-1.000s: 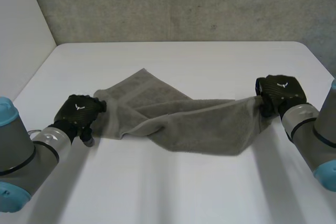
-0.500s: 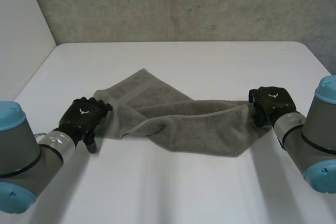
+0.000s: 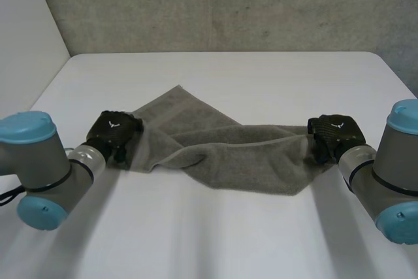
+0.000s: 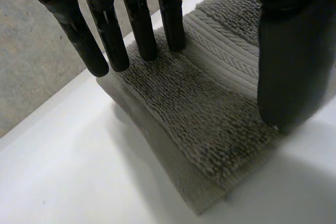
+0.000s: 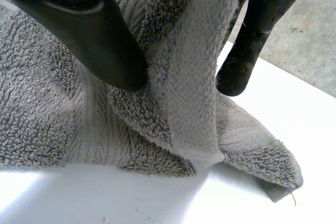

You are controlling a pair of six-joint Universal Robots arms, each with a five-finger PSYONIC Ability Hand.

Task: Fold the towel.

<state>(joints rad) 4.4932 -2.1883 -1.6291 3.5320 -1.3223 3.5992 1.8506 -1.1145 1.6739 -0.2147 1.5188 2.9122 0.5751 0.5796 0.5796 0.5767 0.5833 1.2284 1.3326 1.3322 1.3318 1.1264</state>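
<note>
- One towel, grey terry, is lying rumpled and drawn out crosswise on the white table.
- I am working with two hands, one at each end of the towel, well apart.
- My left hand is resting on the towel's left end, at a corner. Its fingers are lying straight, and their tips are pressing into the pile just inside the woven border.
- The thumb is touching down on the same end, apart from the fingers. This hand is spread wide, pressing rather than gripping.
- My right hand is gripping the towel's right end. Its thumb is pushing one raised fold of the hem against the fingers behind it, so this hand is closed on the cloth.
- Below that pinch the towel's end is drooping onto the table, with one corner lying flat beside the fingertips.
- Between my hands the towel's middle is lying in loose folds on the table, and one flat flap is pointing toward the concrete wall.
- Two arms are reaching in: my left arm and my right arm.
</note>
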